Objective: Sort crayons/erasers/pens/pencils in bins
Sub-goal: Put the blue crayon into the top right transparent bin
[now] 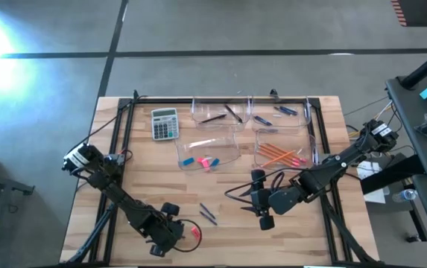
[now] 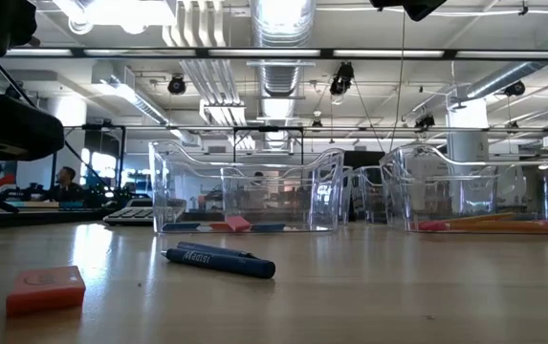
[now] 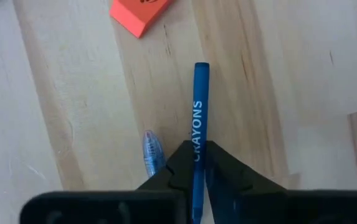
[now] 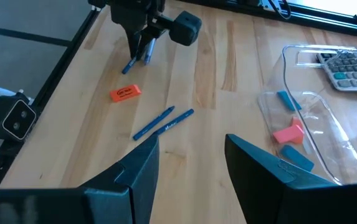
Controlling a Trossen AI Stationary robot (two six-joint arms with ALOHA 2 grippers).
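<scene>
The left gripper (image 3: 198, 167) was pinched shut on a blue crayon (image 3: 199, 118) down at the table's near left corner, and the crayon's long axis ran straight out ahead from between the fingers — so it was lined up with the claw, not across it. A second, clear-blue pen-like thing (image 3: 152, 152) lay just beside the fingers, not gripped as far as I could tell. An orange eraser (image 3: 139, 10) sat a bit beyond the crayon's tip, apart from it.

The bins (image 1: 212, 151) were well up the table toward the far side, so my guess is the carry runs away from the corner and to the right. The right gripper (image 4: 187, 158) hung spread and empty near mid-table — no closer to two loose blue sticks (image 4: 164, 122) than the left arm was.

Stuff-wise: crayon looked like a matte paper-wrapped cylinder with print on it, eraser a chunky flat block, bins clear glossy plastic with rounded corners, table pale wood planks. Pencils (image 1: 282, 155) already lay in the right-hand bin.
</scene>
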